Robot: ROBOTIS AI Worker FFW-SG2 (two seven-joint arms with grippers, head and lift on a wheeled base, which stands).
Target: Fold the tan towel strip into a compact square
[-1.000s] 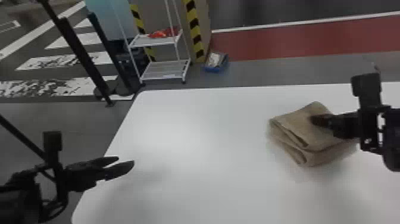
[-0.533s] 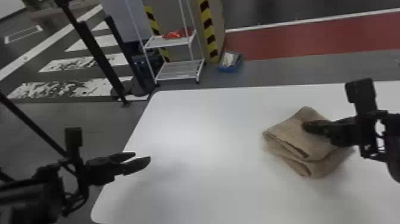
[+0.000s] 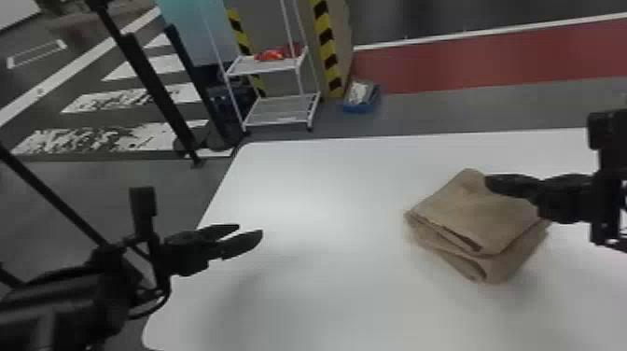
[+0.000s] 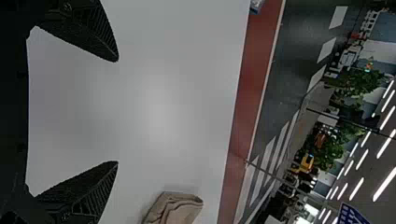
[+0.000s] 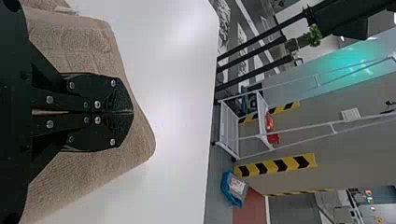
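The folded tan towel strip (image 3: 476, 210) lies just under the clenched right pincer (image 5: 132, 112), well apart from the open left pincer (image 4: 116, 111), and should handle soft, light and floppy, best pinched through all layers near a corner.

Soft glare and faint shadows are cast on the smooth white table (image 3: 326, 196). Long white ceiling lights (image 4: 385, 184) are lit.
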